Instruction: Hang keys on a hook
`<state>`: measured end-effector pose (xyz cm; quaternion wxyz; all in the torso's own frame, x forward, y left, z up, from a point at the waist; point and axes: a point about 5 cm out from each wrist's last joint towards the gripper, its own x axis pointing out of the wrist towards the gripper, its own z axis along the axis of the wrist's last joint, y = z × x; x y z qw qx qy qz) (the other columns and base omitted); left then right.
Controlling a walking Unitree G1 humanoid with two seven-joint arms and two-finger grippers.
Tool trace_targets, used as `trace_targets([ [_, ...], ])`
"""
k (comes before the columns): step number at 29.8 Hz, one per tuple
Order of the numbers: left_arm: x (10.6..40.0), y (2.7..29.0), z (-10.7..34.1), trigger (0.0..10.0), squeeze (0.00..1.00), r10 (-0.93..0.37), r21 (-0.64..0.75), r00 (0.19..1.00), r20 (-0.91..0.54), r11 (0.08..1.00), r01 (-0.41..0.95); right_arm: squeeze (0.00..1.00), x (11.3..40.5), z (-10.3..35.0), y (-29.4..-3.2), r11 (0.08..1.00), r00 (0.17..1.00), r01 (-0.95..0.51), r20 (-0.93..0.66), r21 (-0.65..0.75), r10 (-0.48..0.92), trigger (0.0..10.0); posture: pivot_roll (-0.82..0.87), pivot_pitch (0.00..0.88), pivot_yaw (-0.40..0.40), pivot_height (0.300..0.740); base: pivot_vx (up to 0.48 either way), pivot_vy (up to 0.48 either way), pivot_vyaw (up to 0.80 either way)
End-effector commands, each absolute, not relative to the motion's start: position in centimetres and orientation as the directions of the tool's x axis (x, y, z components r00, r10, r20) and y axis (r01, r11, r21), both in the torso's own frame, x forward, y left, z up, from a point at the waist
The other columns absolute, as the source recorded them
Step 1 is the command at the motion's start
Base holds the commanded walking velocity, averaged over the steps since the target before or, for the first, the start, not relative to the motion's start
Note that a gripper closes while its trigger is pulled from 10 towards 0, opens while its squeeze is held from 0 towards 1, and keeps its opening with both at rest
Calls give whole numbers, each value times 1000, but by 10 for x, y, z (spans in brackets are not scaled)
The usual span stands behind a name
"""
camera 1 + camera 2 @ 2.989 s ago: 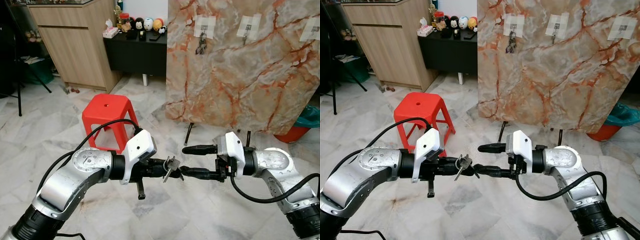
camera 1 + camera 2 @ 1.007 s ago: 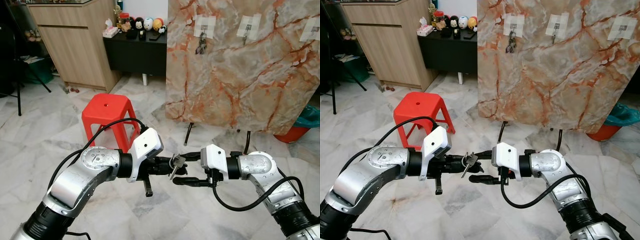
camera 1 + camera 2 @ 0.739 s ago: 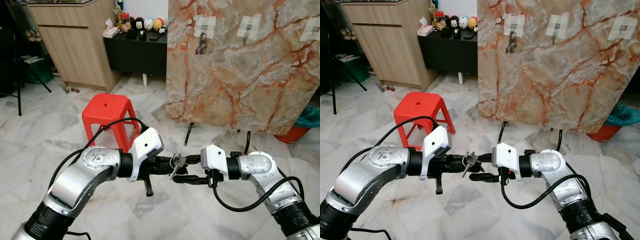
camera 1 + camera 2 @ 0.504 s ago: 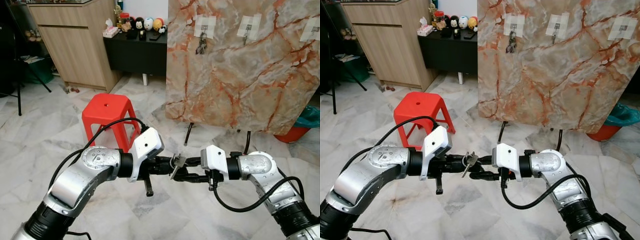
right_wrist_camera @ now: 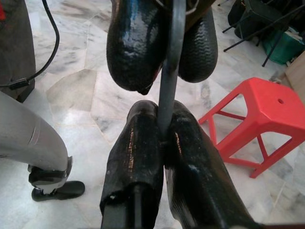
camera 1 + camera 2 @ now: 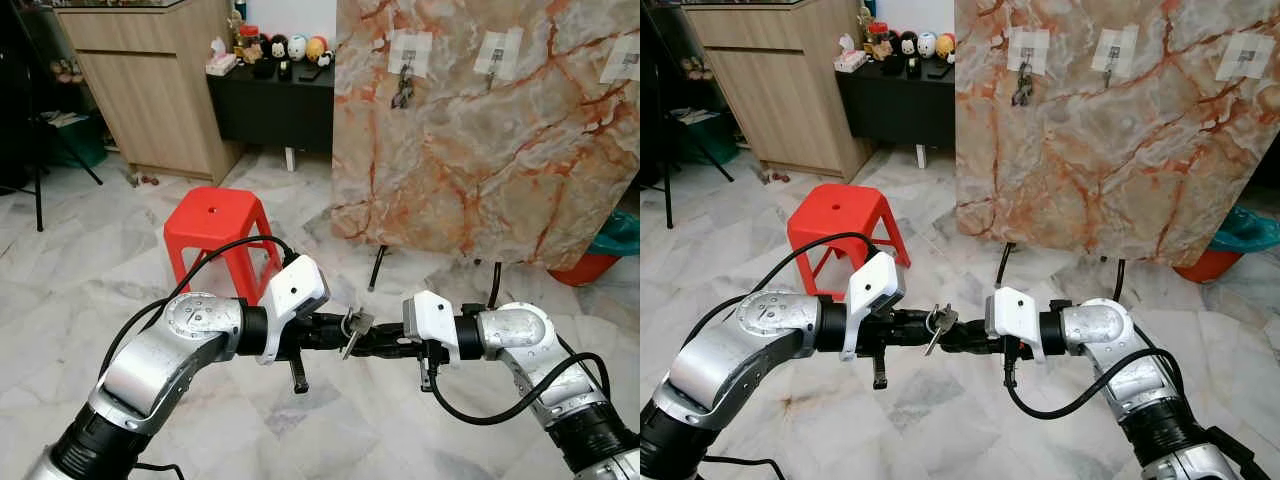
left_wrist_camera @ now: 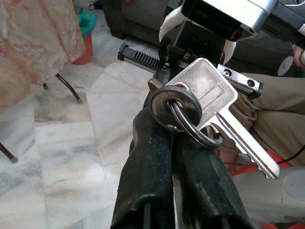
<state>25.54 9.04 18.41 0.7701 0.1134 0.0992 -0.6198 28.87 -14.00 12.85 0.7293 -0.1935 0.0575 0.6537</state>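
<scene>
the left hand [image 6: 338, 333] and the right hand [image 6: 372, 341] met tip to tip low in the middle of the head view, over the marble floor [image 6: 120, 260]. both were clenched on the keys [image 6: 352, 327]: the left wrist view showed its fingers [image 7: 157, 157] pinched on the key ring, and the right wrist view showed its fingers [image 5: 138, 157] pressed on the edge of a key blade. from the keys, the red stool [image 6: 217, 225] stood at ten o'clock. the marble board [image 6: 480, 150] rose at one o'clock, another key bunch [image 6: 403, 92] hanging on its leftmost hook.
</scene>
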Motion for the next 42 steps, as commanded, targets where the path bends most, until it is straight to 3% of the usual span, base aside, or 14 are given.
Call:
trace_targets([
  [1,253,87,188,10000,0,-934,84,202,-295,185,979,0,291,136,-144,71,147,-970,-333,-231,931,0,24,0,-11,740,0,0,0],
  [27,252,84,185,10000,0,-931,105,204,-304,180,978,0,290,137,-146,56,132,-973,-339,-224,931,0,19,0,-16,740,0,0,0],
  [28,254,84,185,10000,600,-929,105,225,-294,202,974,0,290,137,-146,55,131,-973,-340,-224,931,0,19,0,-16,740,0,0,0],
  [29,255,85,184,10000,1000,-927,106,235,-292,213,971,0,290,137,-146,52,128,-973,-340,-223,932,0,18,0,-17,740,0,0,0],
  [38,257,91,173,10000,1000,-899,126,254,-357,223,967,0,289,138,-147,46,123,-974,-348,-222,929,0,18,0,-18,740,0,0,0],
  [42,268,108,146,10000,1000,-761,264,366,-535,261,929,0,289,137,-149,38,118,-975,-366,-219,923,0,17,0,-20,740,0,0,0],
])
